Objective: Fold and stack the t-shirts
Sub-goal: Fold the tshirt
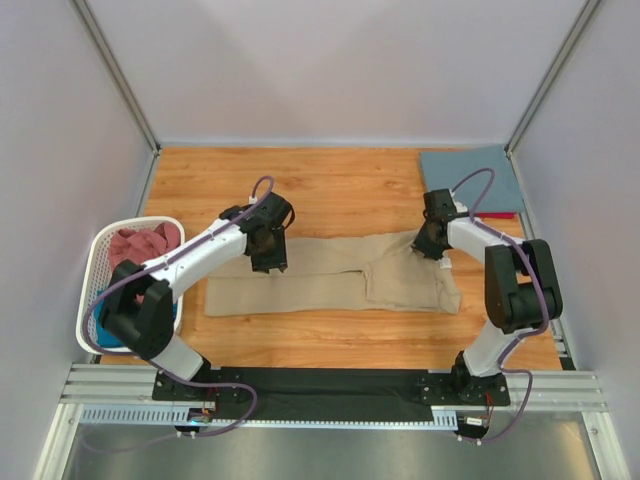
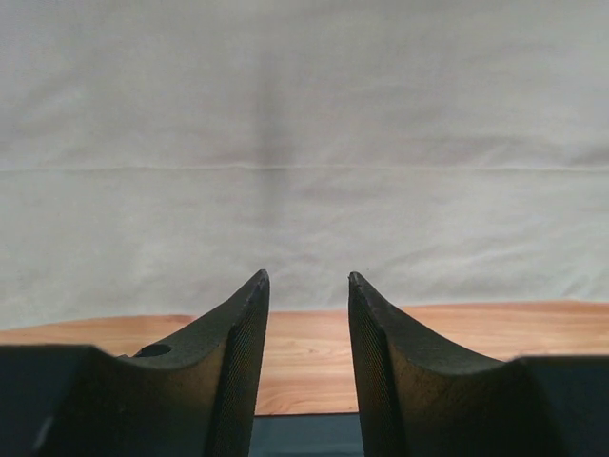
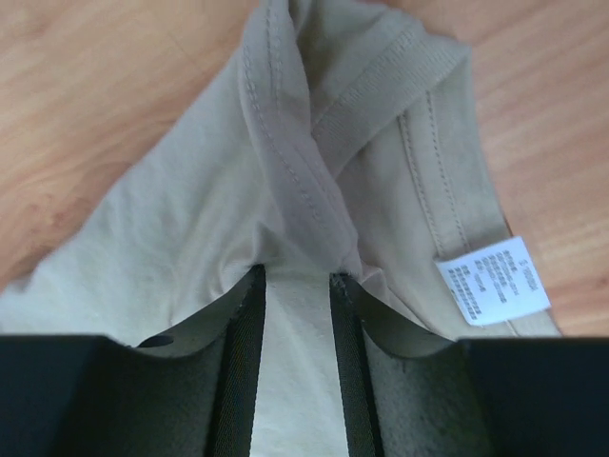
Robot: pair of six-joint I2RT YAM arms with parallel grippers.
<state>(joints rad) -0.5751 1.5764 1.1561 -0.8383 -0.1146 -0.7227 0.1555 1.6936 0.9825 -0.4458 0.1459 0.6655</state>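
Nearest, a black strip (image 1: 330, 380) ran along the 6 o'clock edge of the table (image 1: 300, 335), between the two arm bases. Just beyond it the tan t-shirt (image 1: 320, 285) lay flat on the wood as a long band, reaching from 9 o'clock toward 3 o'clock, with its neck end on the 3 o'clock side.

The left gripper (image 1: 272, 262) pointed down over the middle of that band, at about 10 o'clock from the table's middle. Its wrist camera showed the fingers spread, with nothing between them. Bare wood showed nearer than the tips and tan cloth filled the view beyond.

The right gripper (image 1: 432, 245) stood at the neck end, near 2 o'clock. Seen from its wrist, the fingers were narrowly parted and a raised, twisted fold of the neckband met their tips. I could not tell whether they pinched that fold. A white label (image 3: 493, 281) lay on the collar at 4 o'clock from the fold.

At 9 o'clock stood a white slatted basket (image 1: 100, 250). It held a pink t-shirt (image 1: 145, 245) at its far end and a teal t-shirt (image 1: 108, 332) at its near end, partly hidden by the left arm.

Farthest, in the 1 o'clock corner, a slate-blue t-shirt (image 1: 470, 180) lay folded flat, with a sliver of red t-shirt (image 1: 497, 215) showing at its near edge
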